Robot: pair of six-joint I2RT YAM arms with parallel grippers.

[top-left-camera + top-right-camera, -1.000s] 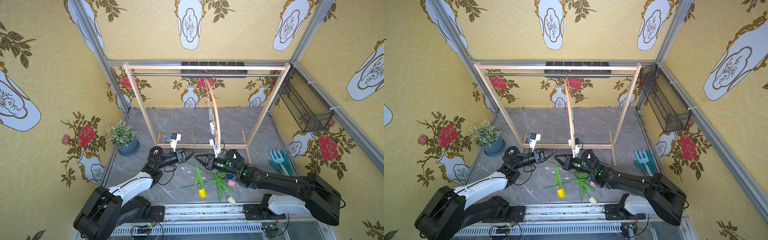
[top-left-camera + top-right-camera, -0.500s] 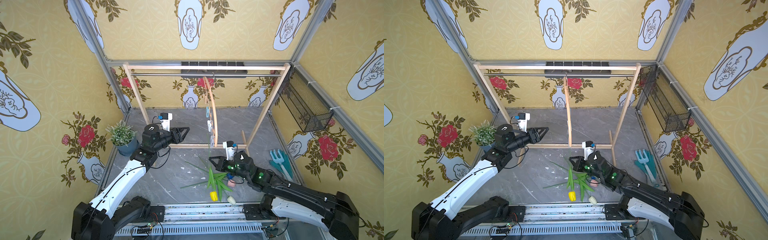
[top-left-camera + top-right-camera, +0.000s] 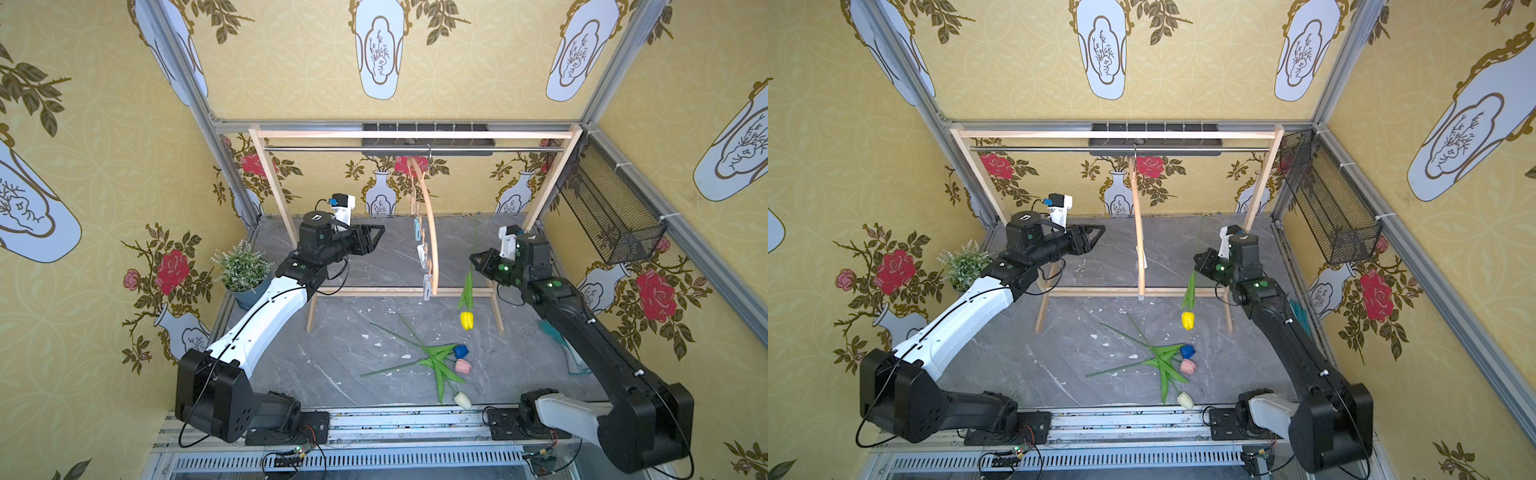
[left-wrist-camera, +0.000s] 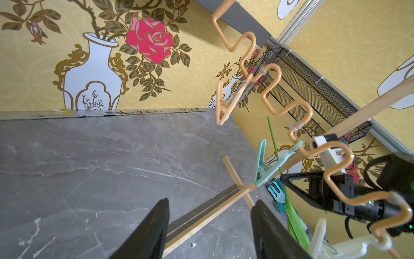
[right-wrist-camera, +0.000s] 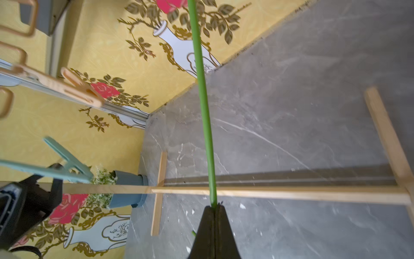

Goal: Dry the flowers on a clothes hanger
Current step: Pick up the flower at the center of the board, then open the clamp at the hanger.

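In a top view our right gripper (image 3: 474,261) holds the yellow tulip (image 3: 466,319) upside down, head dangling below the jaws. The hanger (image 3: 431,249) hangs between our two grippers. Three tulips (image 3: 442,365) lie on the floor (image 3: 332,374), far below them.

Left wrist view: our left gripper (image 4: 210,226) gapes partly open and empty, with a teal clip (image 4: 262,166) ahead, off to one side.

Right wrist view: jaws shut tight on the stem (image 5: 208,134), which runs on past the tips.

We judge it light, springy and slick; hold the bare stem, never the head.
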